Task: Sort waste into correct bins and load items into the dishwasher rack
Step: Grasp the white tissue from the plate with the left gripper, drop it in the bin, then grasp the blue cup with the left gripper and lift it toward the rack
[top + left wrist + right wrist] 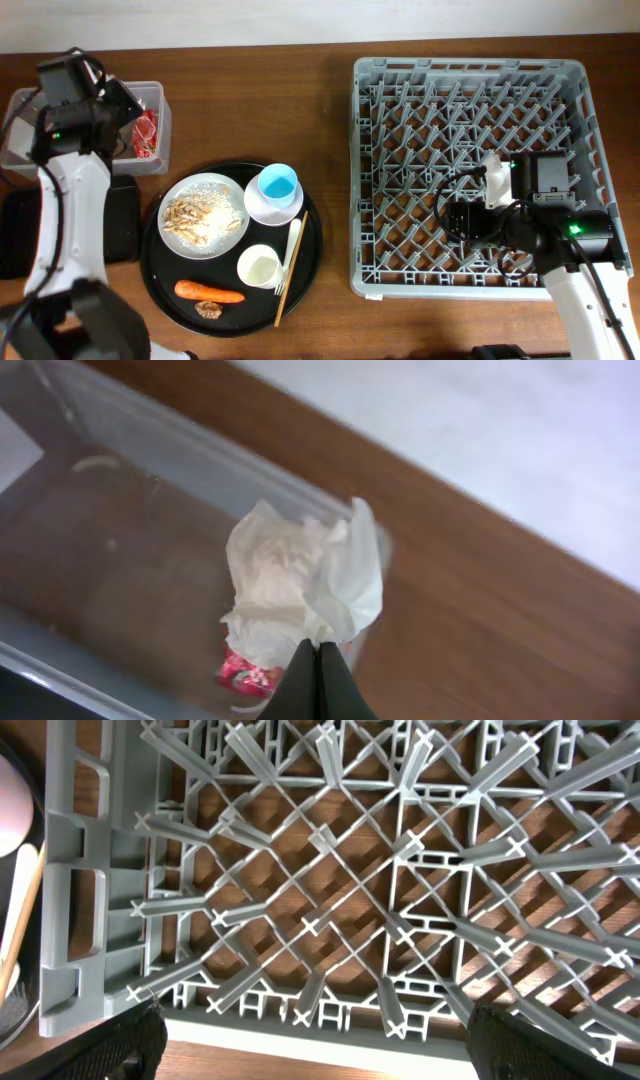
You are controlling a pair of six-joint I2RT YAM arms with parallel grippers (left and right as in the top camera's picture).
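- Left gripper (318,670): fingers pressing together at a crumpled white tissue's edge; whether they are pinching it, cannot tell.
- Snack wrapper: sitting in the clear tub (180,450), overhead upper left, apparently being binned as waste.
- Right gripper (320,1045): jaws standing apart, hovering over the dishwasher rack (330,870), holding nothing, probably awaiting dishes.

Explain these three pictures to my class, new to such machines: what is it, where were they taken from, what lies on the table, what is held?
This is a robot with two arms, each ending in a two-finger gripper. One picture looks down from overhead; the other two come from cameras on the wrists. A round black tray holds a plate of food scraps, a blue cup, a white cup and a carrot. A grey dishwasher rack stands beside it. The left gripper is shut, its tips at the edge of a crumpled white tissue by the clear tub; whether it pinches it is unclear. The right gripper hangs open over the rack, empty.
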